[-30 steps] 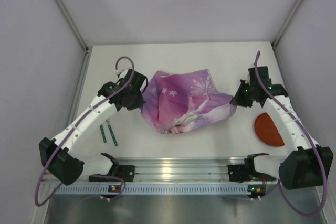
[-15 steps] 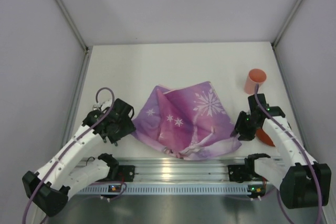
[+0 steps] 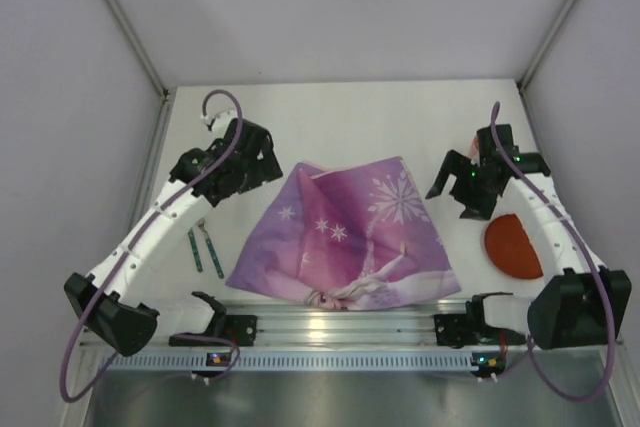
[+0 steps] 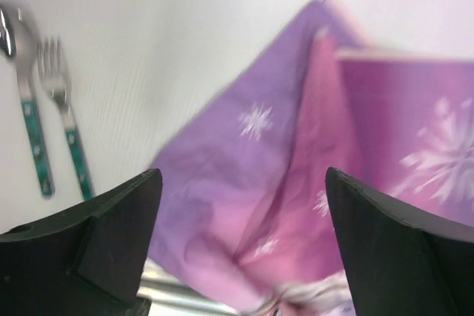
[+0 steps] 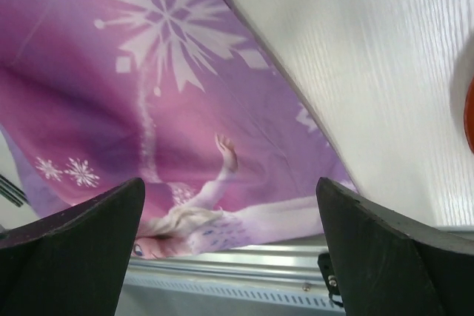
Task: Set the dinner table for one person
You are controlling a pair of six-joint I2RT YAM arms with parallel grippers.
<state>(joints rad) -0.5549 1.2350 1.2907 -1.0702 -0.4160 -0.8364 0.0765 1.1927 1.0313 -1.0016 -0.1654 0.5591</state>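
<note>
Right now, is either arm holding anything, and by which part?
Nothing is held. The left fingers and right fingers both stand open with nothing between them. The placemat lies free on the table beneath them.

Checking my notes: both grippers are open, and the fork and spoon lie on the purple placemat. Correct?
No: the left wrist view shows the fork and spoon on the table beside the placemat. The left gripper and right gripper are open.

Both arms stretch forward, elbows out, wrists turned inward. The left tool (image 3: 262, 162) and right tool (image 3: 450, 197) hang with jaws spread wide.
</note>
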